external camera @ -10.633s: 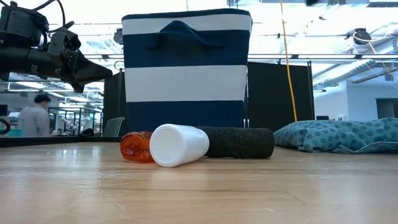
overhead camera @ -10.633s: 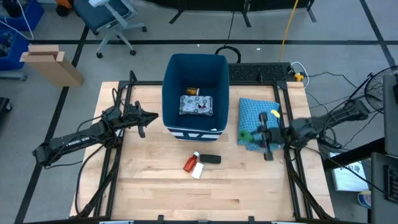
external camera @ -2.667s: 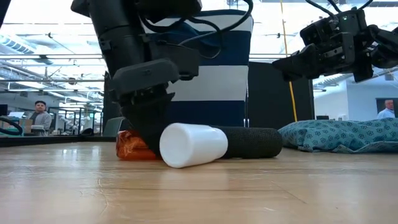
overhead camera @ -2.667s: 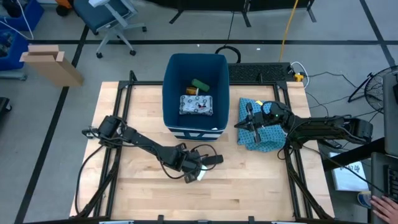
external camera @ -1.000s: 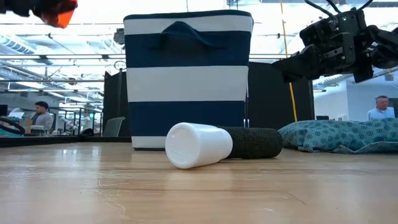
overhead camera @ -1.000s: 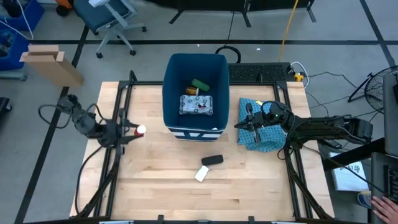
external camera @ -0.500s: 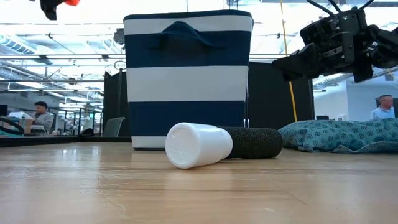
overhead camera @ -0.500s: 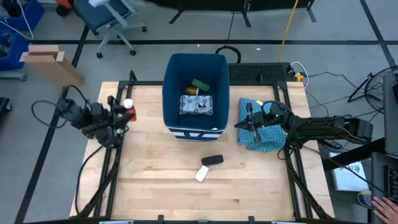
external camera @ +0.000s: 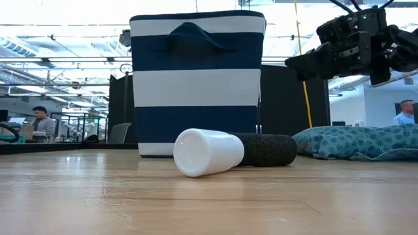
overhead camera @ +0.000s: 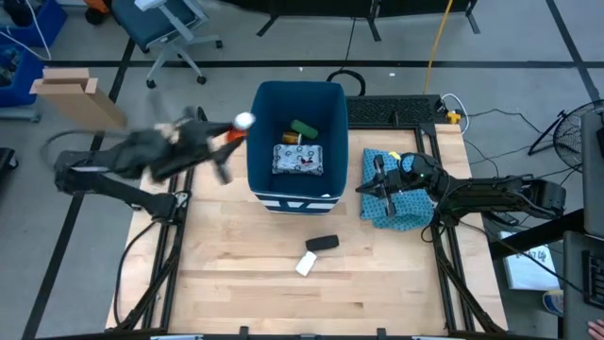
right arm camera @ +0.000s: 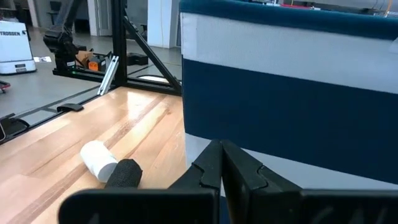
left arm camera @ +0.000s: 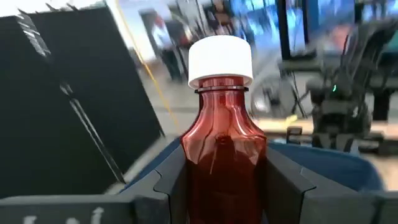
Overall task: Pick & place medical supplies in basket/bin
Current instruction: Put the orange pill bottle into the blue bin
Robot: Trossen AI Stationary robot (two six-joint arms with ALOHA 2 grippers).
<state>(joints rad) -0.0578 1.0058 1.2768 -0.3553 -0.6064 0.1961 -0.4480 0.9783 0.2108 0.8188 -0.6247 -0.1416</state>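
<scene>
My left gripper (overhead camera: 229, 134) is raised at the left rim of the dark-blue bin (overhead camera: 267, 104) and is shut on a red bottle with a white cap (overhead camera: 243, 120). The bin holds a flat white packet (overhead camera: 298, 159), a green oblong (overhead camera: 304, 127) and an orange pill bottle (overhead camera: 291, 138). A black oblong (overhead camera: 322, 243) and a white tube (overhead camera: 306, 263) lie on their sides on the table in front of the bin. My right gripper (overhead camera: 377, 185) is shut and empty above the blue patterned cloth (overhead camera: 392, 210). My left gripper pinches the red bottle's body (left arm camera: 224, 155) between its two fingers (left arm camera: 173, 180), one on each side. The bottle stands across the fingers, its white cap (left arm camera: 220, 60) pointing up. The fingers come from the table's left. The bottle is lifted clear.
The bin's striped front (external camera: 197, 78) stands tall behind the white tube (external camera: 208, 152) and the black oblong (external camera: 264, 149). The cloth (external camera: 356, 142) lies at the right. Black frame rails (overhead camera: 175, 236) run along both table sides. People show in the room behind.
My left gripper, still shut on the red bottle, has risen and swung from the table's left side toward the far edge, then right to the bin's left rim. The bottle's cap now points up.
</scene>
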